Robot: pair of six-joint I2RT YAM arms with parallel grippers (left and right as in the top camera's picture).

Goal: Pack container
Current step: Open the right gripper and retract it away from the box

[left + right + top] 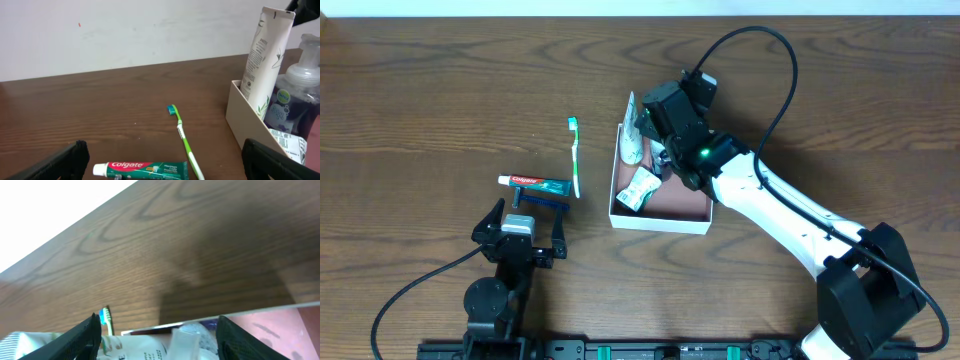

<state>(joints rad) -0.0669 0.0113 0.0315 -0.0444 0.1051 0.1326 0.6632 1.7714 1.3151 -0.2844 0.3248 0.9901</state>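
Note:
The container (686, 203) is a shallow white-walled box with a reddish-brown floor, right of the table's middle. It holds a white tube (632, 132) leaning at its far left corner, a clear pump bottle (664, 157) and a white-green packet (640, 188). My right gripper (655, 135) hovers open over the box's far left part. In the right wrist view (160, 340) its fingers straddle the tube and the pump top (186, 339). My left gripper (520, 218) is open and empty, just before a Colgate toothpaste (534, 184), a blue razor (542, 203) and a green toothbrush (575, 156).
In the left wrist view the toothpaste (142, 170) and toothbrush (184, 140) lie between my open fingers (165, 152), with the box wall (245, 111), tube (264, 55) and pump bottle (295, 95) to the right. The right arm's cable arcs over the far right of the table.

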